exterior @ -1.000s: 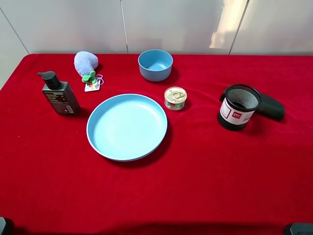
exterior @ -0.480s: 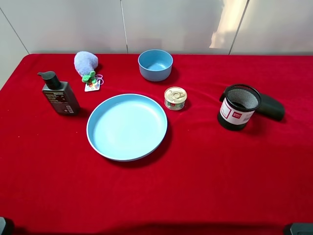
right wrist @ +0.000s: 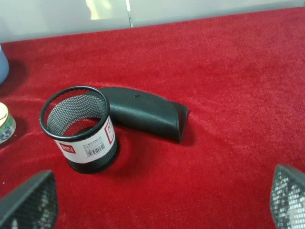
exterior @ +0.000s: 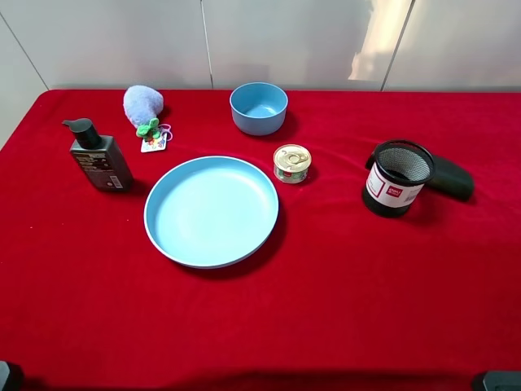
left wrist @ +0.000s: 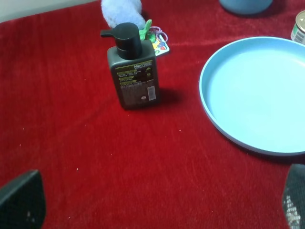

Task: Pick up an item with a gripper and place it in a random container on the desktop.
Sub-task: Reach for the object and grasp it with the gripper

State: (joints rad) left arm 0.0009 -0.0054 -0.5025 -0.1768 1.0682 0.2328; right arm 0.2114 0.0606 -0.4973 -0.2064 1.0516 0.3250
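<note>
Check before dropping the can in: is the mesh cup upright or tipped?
Upright: the mesh cup stands on its base, open rim facing up.

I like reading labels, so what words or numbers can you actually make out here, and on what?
"Men": front of the pump bottle; the rest is blurred.
Mesh cup: red-and-white label with barcode, print too small.
Tin can: label too small to read.

The left gripper (left wrist: 157, 202) has its fingers (left wrist: 21, 200) spread wide, with nothing between them. The right gripper (right wrist: 159, 200) has its fingers (right wrist: 28, 200) spread equally wide, also with nothing held. In the high view only a dark sliver of each arm shows at the frame edge: left arm (exterior: 6, 376) at 7 o'clock, right arm (exterior: 496, 380) at 5 o'clock.
</note>
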